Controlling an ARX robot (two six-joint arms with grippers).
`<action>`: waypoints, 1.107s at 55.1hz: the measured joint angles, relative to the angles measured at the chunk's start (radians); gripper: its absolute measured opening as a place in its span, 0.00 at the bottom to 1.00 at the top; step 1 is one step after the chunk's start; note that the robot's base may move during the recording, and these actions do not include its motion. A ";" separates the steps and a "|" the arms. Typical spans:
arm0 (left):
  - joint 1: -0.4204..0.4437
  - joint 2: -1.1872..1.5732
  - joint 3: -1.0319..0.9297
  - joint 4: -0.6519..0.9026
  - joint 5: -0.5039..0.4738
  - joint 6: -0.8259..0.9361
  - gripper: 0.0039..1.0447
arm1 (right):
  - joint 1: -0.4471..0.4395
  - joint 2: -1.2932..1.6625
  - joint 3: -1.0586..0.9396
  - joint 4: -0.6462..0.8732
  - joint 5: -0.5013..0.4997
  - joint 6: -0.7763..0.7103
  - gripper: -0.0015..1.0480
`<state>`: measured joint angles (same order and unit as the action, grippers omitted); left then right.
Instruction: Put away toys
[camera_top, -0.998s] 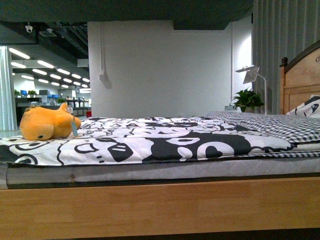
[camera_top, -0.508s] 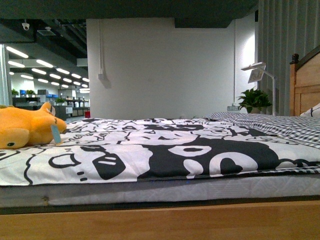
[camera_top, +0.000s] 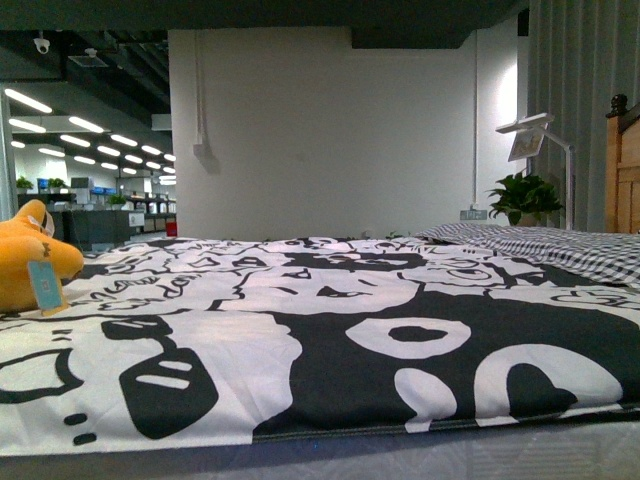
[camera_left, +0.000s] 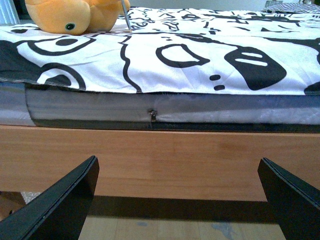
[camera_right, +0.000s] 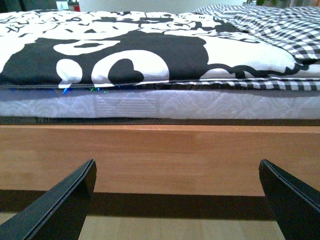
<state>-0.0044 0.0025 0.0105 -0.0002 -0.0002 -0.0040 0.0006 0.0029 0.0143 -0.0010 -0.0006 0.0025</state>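
The orange plush toy (camera_top: 25, 258) lies near the left end of the bed's duvet (camera_top: 330, 350), while the left hand (camera_left: 177, 162) and right hand (camera_right: 177, 162) hang open and empty, low before the wooden bed rail (camera_left: 160, 160), which a careless upward reach might strike.

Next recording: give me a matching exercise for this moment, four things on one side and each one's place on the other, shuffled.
Things:
1. soft orange-yellow plush animal
2. black-and-white cartoon-print bedspread
3. leafy green potted plant
4. light wooden bed rail

Places:
A. below the grey mattress, facing both wrist cameras
B. far left edge of the front view, with a pale tag hanging
C. far right, beside the white lamp
D. spread over the top of the bed

Pairs: 1-B, 2-D, 3-C, 4-A
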 joint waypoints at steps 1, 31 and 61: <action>0.000 0.000 0.000 0.000 0.000 0.000 0.94 | 0.000 0.000 0.000 0.000 0.000 0.000 0.94; 0.000 0.001 0.000 0.000 0.004 0.000 0.94 | 0.000 0.001 0.000 0.000 0.004 0.000 0.94; 0.000 0.000 0.000 -0.001 0.001 0.000 0.94 | 0.000 0.001 0.000 -0.001 0.002 0.000 0.94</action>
<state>-0.0044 0.0021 0.0105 -0.0013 0.0006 -0.0040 0.0006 0.0036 0.0143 -0.0017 0.0013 0.0025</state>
